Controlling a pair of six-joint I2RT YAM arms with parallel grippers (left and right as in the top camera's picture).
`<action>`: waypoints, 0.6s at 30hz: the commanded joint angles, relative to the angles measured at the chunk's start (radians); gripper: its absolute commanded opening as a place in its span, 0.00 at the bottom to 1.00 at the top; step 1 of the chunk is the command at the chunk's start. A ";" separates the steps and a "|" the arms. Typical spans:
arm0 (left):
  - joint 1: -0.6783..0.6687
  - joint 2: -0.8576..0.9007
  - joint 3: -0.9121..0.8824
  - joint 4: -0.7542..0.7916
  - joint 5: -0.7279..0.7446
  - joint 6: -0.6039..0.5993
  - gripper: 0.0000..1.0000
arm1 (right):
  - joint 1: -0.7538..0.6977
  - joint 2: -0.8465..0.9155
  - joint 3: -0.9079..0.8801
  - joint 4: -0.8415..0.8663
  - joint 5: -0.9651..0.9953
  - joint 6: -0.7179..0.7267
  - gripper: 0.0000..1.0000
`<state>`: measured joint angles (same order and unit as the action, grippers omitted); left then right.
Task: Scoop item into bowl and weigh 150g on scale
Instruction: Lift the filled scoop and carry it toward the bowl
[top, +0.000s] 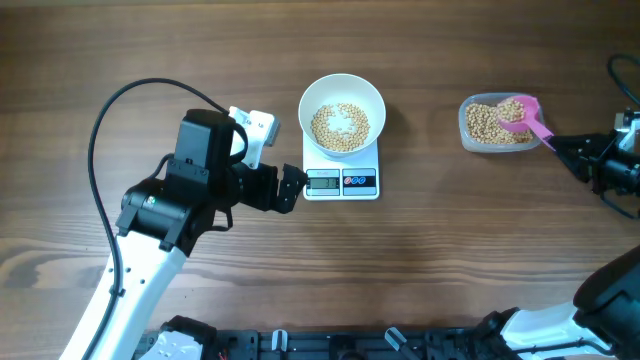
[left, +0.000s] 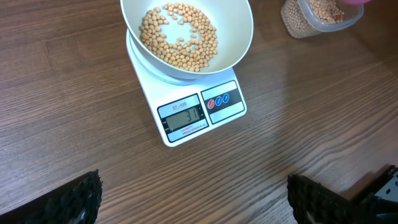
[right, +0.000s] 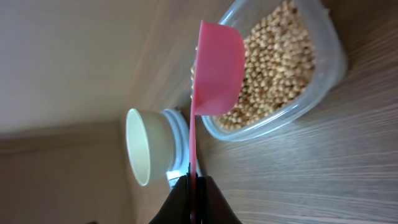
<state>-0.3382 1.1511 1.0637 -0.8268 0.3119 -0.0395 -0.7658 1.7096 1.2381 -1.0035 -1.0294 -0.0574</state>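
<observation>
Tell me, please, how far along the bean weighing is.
Done: the bowl sits on the scale with a shallow layer of beans. In hand: the right pincer is shut on the pink scoop at the tub. Left: likely more scoops, as the bowl's bottom is barely covered. The left pincer hangs open beside the scale.

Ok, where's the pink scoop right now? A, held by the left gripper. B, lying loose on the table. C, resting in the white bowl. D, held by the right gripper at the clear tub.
D: the pink scoop is clamped by its handle in the right gripper, with its cup at the clear tub, well away from the white bowl.
</observation>
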 joint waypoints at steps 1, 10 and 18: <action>0.006 -0.006 0.000 0.000 0.009 -0.005 1.00 | -0.002 0.011 -0.006 -0.009 -0.093 -0.041 0.04; 0.006 -0.006 0.000 0.000 0.008 -0.005 1.00 | -0.002 0.011 -0.006 -0.035 -0.250 -0.047 0.04; 0.006 -0.006 0.000 0.000 0.009 -0.005 1.00 | 0.055 0.011 -0.006 -0.058 -0.446 -0.045 0.04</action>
<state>-0.3382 1.1511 1.0637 -0.8268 0.3115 -0.0395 -0.7536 1.7096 1.2381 -1.0519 -1.3094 -0.0803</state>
